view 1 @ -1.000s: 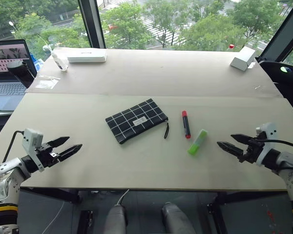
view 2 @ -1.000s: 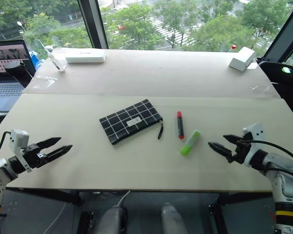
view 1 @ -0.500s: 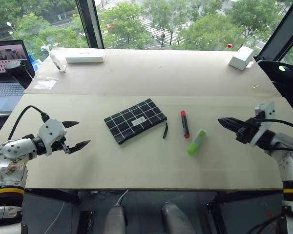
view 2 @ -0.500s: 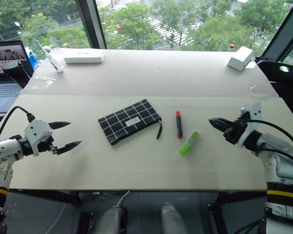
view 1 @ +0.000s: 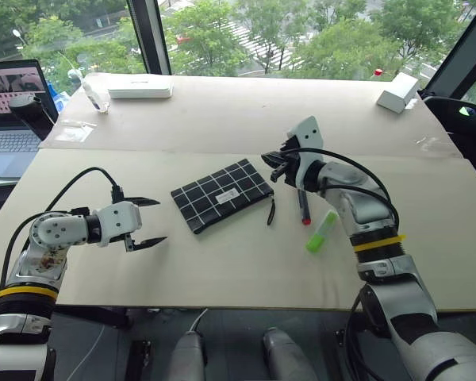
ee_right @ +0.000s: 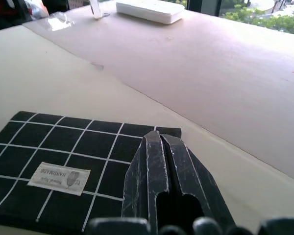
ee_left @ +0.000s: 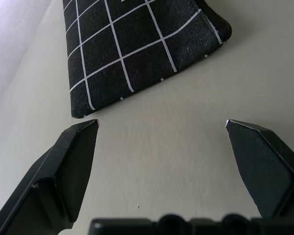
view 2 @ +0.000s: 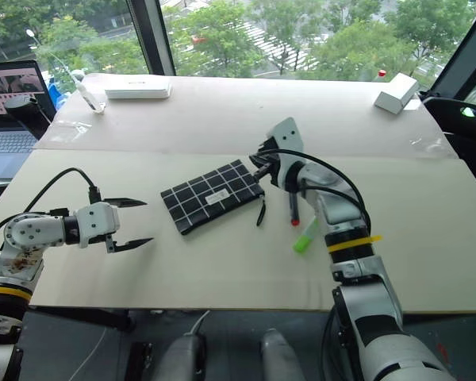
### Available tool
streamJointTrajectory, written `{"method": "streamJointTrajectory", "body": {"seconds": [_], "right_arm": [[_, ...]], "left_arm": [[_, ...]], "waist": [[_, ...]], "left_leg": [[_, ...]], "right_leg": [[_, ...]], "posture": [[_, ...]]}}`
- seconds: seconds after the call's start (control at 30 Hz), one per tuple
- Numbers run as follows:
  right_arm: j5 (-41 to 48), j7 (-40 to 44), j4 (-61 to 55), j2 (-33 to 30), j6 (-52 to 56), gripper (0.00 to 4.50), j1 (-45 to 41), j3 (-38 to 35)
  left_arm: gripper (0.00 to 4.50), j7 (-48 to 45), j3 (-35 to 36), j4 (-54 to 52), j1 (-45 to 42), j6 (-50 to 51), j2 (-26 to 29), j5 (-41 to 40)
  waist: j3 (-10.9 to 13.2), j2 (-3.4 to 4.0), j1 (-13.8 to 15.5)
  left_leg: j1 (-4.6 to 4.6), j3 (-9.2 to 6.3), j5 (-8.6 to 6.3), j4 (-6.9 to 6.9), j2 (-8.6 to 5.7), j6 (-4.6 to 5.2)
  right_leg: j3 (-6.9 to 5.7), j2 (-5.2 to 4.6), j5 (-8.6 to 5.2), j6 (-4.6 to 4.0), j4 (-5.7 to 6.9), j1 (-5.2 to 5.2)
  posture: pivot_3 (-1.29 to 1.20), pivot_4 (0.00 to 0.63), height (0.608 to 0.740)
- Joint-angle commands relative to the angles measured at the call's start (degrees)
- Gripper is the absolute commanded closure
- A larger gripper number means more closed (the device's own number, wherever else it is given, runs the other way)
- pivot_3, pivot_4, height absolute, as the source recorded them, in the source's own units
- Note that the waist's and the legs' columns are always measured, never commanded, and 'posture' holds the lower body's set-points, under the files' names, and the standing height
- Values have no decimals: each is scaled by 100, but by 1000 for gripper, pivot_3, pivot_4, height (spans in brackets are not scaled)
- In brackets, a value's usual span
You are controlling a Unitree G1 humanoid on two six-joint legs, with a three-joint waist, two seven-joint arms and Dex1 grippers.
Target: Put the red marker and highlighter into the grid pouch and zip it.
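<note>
Silver arms (view 1: 357, 202) — black cables, yellow bands

A pale beige counter (view 1: 222, 262) ran across the scene, a seam dividing its near part from its far part. At the far left edge lay a flat white rectangular case (view 1: 140, 86), and just beside it stood a small white bottle-like object (view 1: 94, 97), tilted. A piece of clear plastic wrap (view 1: 75, 132) lay nearer, close to the left edge. At the far right corner sat a small white box (view 1: 397, 93), with a tiny red object (view 1: 378, 73) just beyond it. Left of the counter, an open laptop (view 1: 12, 103) showed a lit screen. Behind everything, windows with dark frames (view 1: 147, 36) looked out on green trees (view 1: 341, 36).
</note>
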Motion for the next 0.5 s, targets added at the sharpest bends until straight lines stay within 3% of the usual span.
{"method": "streamJointTrajectory", "body": {"seconds": [0.03, 0.5], "right_arm": [[-478, -49, 411, 0, -480, 4461, -112, 259], [-1798, -14, 1014, 156, -1409, 4461, 59, 1213]], "left_arm": [[0, 69, -40, -129, -119, -140, -80, -38], [0, 63, -83, -390, -90, -50, -213, -130]], "waist": [[0, 0, 3], [0, 0, -132]], "left_leg": [[-1, 0, 0, 0, -4, 0], [-1, -12, 0, 0, -1, 1]], "right_leg": [[-3, -5, 0, 0, -1, -1], [-13, 0, 1, -1, 9, -3]], "posture": [[0, 150, 740], [0, 150, 740]]}}
